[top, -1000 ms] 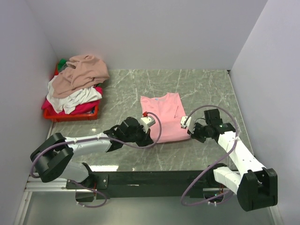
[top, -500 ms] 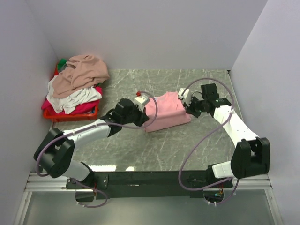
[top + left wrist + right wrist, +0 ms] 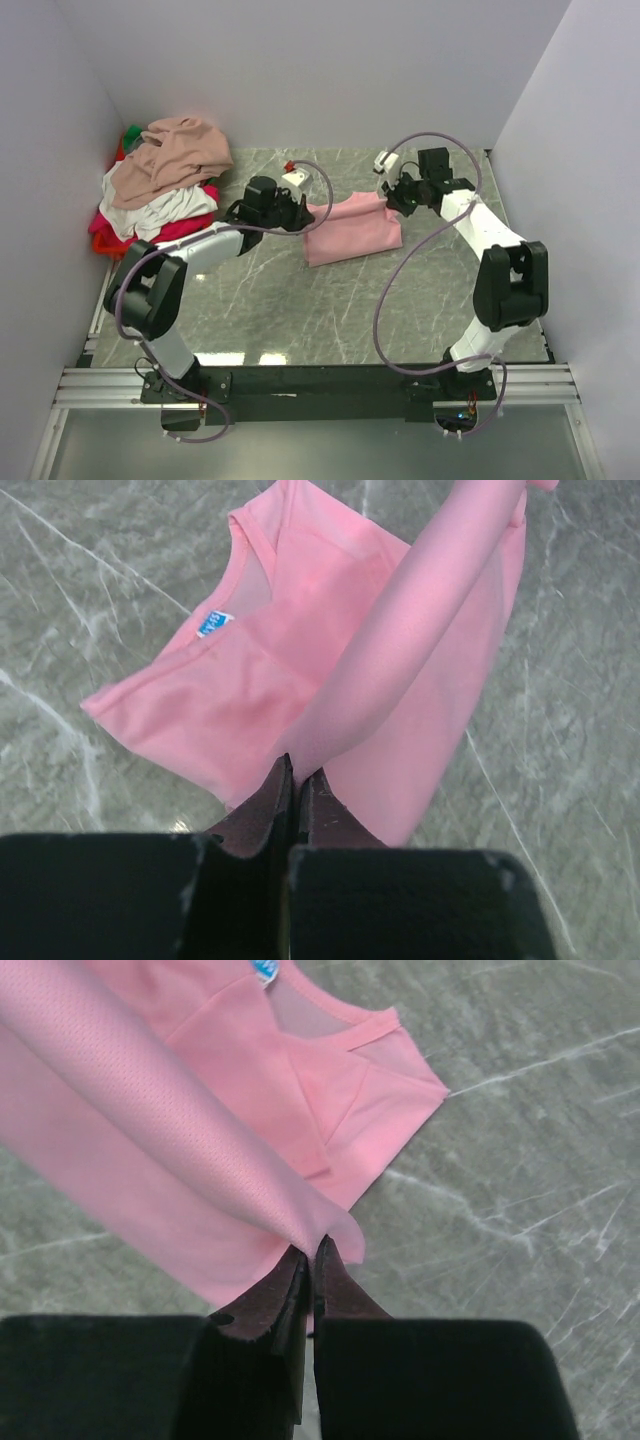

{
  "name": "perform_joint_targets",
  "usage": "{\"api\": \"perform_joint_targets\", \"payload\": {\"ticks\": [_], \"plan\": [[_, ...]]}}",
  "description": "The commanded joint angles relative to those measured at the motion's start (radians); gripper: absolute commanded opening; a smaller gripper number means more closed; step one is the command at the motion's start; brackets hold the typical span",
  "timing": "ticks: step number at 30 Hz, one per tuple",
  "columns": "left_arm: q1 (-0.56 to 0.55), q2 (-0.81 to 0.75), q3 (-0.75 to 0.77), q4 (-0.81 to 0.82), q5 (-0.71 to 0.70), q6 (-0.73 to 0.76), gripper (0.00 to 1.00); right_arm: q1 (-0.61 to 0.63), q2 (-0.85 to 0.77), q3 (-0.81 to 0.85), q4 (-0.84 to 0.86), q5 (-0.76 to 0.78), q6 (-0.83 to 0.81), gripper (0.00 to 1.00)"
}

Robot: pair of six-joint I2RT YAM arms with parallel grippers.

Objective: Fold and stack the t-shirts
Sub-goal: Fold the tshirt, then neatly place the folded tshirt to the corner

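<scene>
left tool (image 3: 296, 780): clenched on one hem corner of the pink shirt (image 3: 352, 236); the cloth runs taut away from my fingers.
right tool (image 3: 310, 1256): clenched on the other hem corner of the same shirt.
shirt position: far half of the desk (image 3: 300, 300), about mid-width. My two tools hold its lower part up over the upper part, which lies flat with the label (image 3: 213, 623) showing.
handling: I judge it light, thin and soft, neither fragile nor slippery. It sags between grips and will drape wherever I let go.
risk: if the corners are uneven or slack, the fold will likely land crooked.
hold points: the hem corners, as now. For a later fold I'd take the folded edge at its two ends.
basket (image 3: 97, 243): red, far left, heaped above the rim.
contents: tan shirt (image 3: 172, 150) on top, white shirt (image 3: 160, 212) under it, magenta shirt (image 3: 190, 228) lowest, and a bit of green shirt (image 3: 132, 133) at the back. All are crumpled.
progress: early, by my reading; the first shirt is mid-fold.
</scene>
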Motion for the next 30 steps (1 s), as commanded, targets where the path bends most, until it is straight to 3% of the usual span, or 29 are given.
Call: {"api": "perform_joint_targets", "payload": {"ticks": [1,10,17,25,26,27,28,29,30], "plan": [[0.024,0.049,0.065,0.043,0.046,0.020,0.00,-0.004,0.040,0.089,0.065,0.025,0.051,0.00],[0.088,0.200,0.161,0.036,0.029,-0.033,0.00,0.010,0.204,0.235,0.052,0.070,0.097,0.00],[0.102,0.227,0.158,0.042,-0.006,-0.075,0.00,0.042,0.318,0.332,0.047,0.128,0.115,0.00],[0.113,0.296,0.238,-0.018,-0.060,-0.109,0.02,0.067,0.427,0.441,0.047,0.220,0.160,0.09],[0.114,0.304,0.249,-0.021,-0.072,-0.115,0.06,0.073,0.436,0.454,0.058,0.238,0.184,0.26],[0.116,0.313,0.256,-0.022,-0.087,-0.121,0.12,0.079,0.442,0.456,0.076,0.298,0.201,0.36],[0.116,0.322,0.273,-0.026,-0.142,-0.141,0.35,0.085,0.448,0.458,0.099,0.329,0.223,0.45],[0.117,0.325,0.286,-0.038,-0.182,-0.152,0.45,0.088,0.459,0.470,0.131,0.352,0.259,0.52],[0.119,0.322,0.298,-0.050,-0.228,-0.164,0.77,0.091,0.462,0.473,0.147,0.410,0.290,0.70]]}}
